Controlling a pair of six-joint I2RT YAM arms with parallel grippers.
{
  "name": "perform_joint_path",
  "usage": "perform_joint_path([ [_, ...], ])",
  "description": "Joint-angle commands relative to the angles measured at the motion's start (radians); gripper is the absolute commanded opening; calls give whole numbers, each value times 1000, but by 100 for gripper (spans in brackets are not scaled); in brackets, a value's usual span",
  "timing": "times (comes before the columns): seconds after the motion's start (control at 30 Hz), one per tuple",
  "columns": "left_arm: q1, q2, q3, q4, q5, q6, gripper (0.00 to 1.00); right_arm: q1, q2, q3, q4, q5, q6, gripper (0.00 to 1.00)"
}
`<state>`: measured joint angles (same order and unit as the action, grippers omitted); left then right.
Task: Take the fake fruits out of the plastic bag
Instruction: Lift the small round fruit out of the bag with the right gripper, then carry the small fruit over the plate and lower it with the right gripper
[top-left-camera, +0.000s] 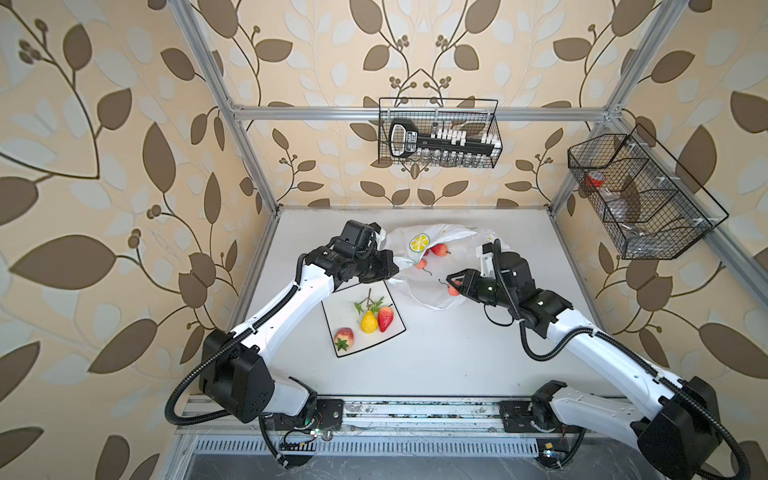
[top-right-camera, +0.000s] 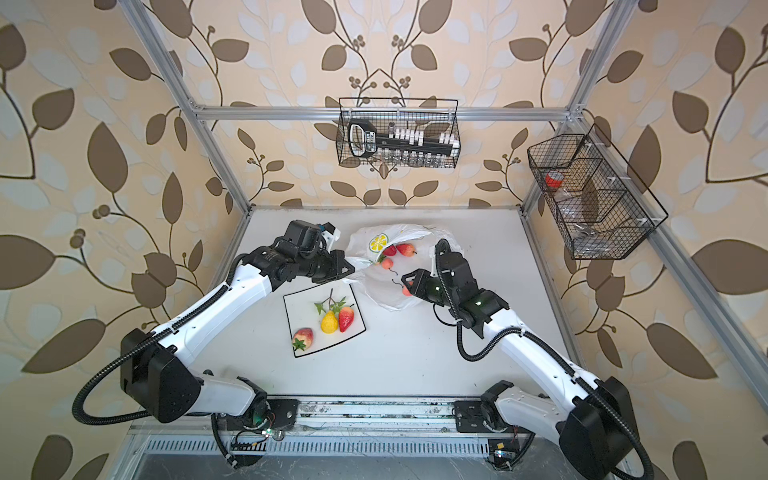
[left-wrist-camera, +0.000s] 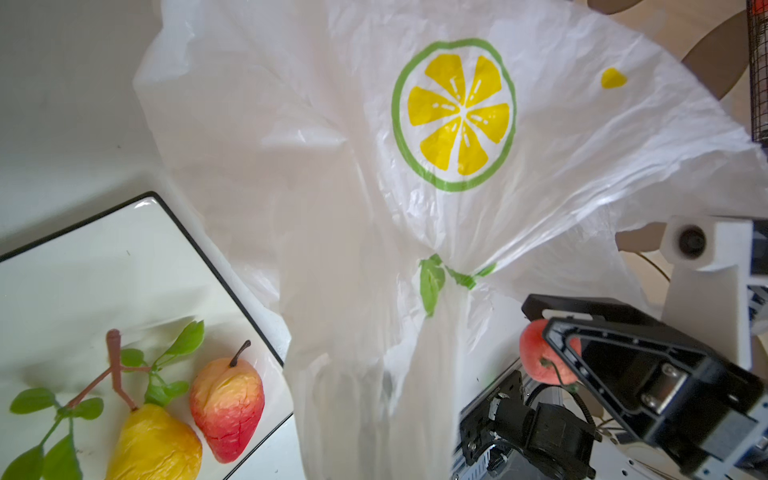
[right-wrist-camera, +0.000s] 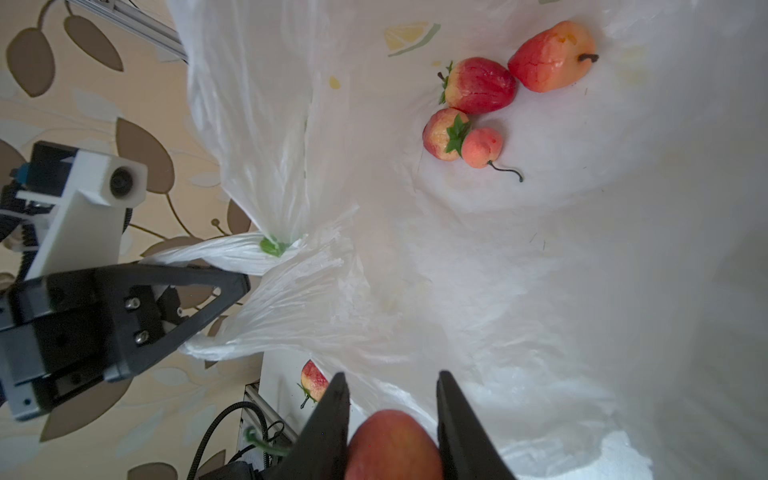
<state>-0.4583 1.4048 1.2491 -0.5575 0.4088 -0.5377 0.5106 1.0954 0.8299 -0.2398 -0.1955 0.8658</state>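
The plastic bag (top-left-camera: 432, 286) lies open at the back middle of the table, lemon print (left-wrist-camera: 455, 114) up. My left gripper (top-left-camera: 392, 266) is shut on its bunched handle edge (right-wrist-camera: 232, 253) and holds it up. My right gripper (right-wrist-camera: 390, 378) is over the bag's mouth, shut on a small round orange-pink fruit (right-wrist-camera: 392, 444), which also shows in both top views (top-left-camera: 454, 289) (top-right-camera: 407, 289). Inside the bag lie two strawberries (right-wrist-camera: 478, 85) (right-wrist-camera: 442, 135), a red-orange pear-shaped fruit (right-wrist-camera: 552, 56) and a small round fruit (right-wrist-camera: 482, 147).
A square white black-rimmed plate (top-left-camera: 347, 305) in front of the bag holds a yellow pear (top-left-camera: 369, 322), a strawberry and a red-orange fruit. Wire baskets hang on the back wall (top-left-camera: 440, 133) and the right frame (top-left-camera: 640, 195).
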Motion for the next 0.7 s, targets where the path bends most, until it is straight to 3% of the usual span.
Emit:
perform_joint_path([
  [0.0, 5, 24, 81, 17, 2, 48, 0, 15, -58, -8, -66, 6, -41, 33],
  [0.23, 22, 195, 274, -44, 64, 97, 0, 138, -132, -4, -77, 79, -75, 33],
  [0.47, 31, 244, 316, -36, 111, 97, 0, 297, -100, 3, -39, 172, -114, 33],
  [0.67, 31, 233, 292, -37, 135, 106, 0, 334, -24, 2, 69, 133, -168, 33],
])
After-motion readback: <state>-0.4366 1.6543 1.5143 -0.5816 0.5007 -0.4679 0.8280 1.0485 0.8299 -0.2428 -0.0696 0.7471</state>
